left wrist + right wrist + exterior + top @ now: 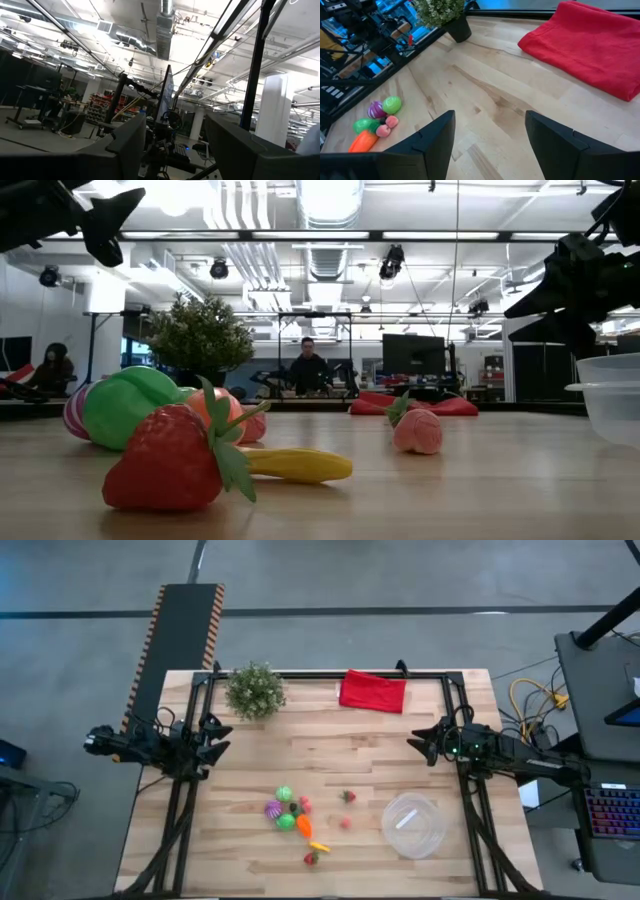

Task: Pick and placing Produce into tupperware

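The toy produce lies loose on the table's near middle: a cluster of green, purple, orange and pink pieces [287, 812], two small reddish pieces [347, 798] apart to its right, and a strawberry [170, 462] with a yellow piece [300, 465] at the near edge. The clear round tupperware [414, 825] stands upright near the right, with nothing inside that shows. My left gripper [217, 736] hovers open at the table's left edge, aimed up at the room. My right gripper [490, 131] hovers open at the right edge, above the bare wood, facing left across the table.
A bushy potted plant [254, 690] stands at the far left of the table and a folded red cloth [373, 691] lies at the far middle. Bare wood lies between the two arms. People sit in the room beyond the table.
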You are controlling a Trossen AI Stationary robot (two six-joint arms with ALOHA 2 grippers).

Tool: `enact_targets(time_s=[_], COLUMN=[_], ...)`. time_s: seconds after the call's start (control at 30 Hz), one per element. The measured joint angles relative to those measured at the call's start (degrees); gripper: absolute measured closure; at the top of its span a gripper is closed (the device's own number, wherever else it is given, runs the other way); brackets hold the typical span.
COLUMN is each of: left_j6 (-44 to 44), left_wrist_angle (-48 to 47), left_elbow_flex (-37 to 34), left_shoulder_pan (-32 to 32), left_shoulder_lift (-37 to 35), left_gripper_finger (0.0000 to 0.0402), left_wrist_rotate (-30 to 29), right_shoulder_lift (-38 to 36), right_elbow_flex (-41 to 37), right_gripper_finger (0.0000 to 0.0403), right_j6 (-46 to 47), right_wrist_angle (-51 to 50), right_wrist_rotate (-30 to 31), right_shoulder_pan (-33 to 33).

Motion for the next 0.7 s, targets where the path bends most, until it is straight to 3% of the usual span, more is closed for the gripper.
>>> enact_targets(time_s=[0.2,0.27,0.33,0.43,0.57,0.7], left_j6=[0.0,0.0,0.0,0.0,0.0,0.0], left_wrist_angle=[0.0,0.0,0.0,0.0,0.0,0.0], left_elbow_flex=[0.0,0.0,0.0,0.0,0.0,0.0], left_shoulder_pan=[0.0,0.0,0.0,0.0,0.0,0.0], left_shoulder_lift=[0.0,0.0,0.0,0.0,0.0,0.0], left_gripper_finger=[0.0210,0.0210,0.0210,0.0210,0.0210,0.0210], left_wrist_rotate=[0.0,0.0,0.0,0.0,0.0,0.0], right_shoulder_lift=[0.0,0.1,0.2,2.4,7.3,10.4], right_elbow_flex=[0.0,0.1,0.1,0.3,3.4,8.8], right_gripper_finger=[0.0170,0.0170,0.0170,0.0170,0.0170,0.0170], right_j6=[0.2,8.2,11.8,8.8,7.3,7.7], right_wrist_angle=[0.8,3.5,13.1,35.1,51.7,52.7], right_wrist_rotate=[0.2,-1.1,-5.4,-13.6,-8.4,-8.1], right_shoulder_pan=[0.0,0.0,0.0,0.1,0.0,0.0])
